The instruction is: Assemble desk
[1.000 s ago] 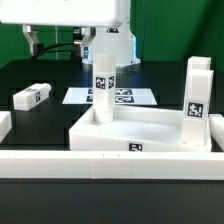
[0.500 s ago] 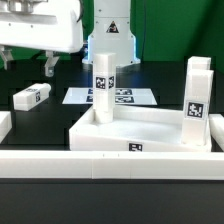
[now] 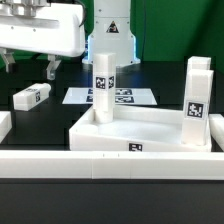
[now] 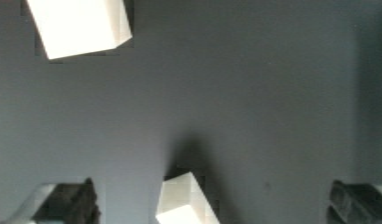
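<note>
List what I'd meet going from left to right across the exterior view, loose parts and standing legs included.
Loose leg lying on the table → gripper hanging above the table → upright leg at the desk top's back left corner → two upright legs at its right side.

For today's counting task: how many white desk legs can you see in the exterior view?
4. Three stand upright in the desk top: one leg at its left, two at its right. One lies loose on the table. Others may be hidden.

three legs upright in desk top, corners
</note>
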Robot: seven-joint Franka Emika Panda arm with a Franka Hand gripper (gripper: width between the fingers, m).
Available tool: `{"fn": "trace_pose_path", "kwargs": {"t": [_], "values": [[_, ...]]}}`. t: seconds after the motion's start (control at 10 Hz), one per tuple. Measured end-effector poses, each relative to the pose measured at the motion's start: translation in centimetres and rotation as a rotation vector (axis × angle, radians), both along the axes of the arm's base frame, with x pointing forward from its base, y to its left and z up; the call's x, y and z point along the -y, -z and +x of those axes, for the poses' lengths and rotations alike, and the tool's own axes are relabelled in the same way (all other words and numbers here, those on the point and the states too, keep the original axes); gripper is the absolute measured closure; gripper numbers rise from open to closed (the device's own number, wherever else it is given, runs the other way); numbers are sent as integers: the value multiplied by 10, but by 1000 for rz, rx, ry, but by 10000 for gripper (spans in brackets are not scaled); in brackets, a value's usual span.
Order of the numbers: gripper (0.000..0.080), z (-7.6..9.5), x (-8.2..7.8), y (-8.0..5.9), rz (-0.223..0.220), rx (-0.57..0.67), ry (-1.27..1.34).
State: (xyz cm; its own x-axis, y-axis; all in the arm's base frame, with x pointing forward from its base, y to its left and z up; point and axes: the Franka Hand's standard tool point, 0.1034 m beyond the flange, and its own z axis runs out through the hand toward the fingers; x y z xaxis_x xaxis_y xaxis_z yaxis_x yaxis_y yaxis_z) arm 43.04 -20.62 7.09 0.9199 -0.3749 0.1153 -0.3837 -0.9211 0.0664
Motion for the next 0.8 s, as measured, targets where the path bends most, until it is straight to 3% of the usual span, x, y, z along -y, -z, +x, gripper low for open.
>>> {"fn": "trace_pose_path", "kwargs": {"t": [0.2, 0.5, 0.8], "values": [[150, -21, 19, 9, -9, -23, -32], [150, -22, 16, 12, 26, -47, -18], [150, -23, 9, 13, 184, -204, -49]]}}
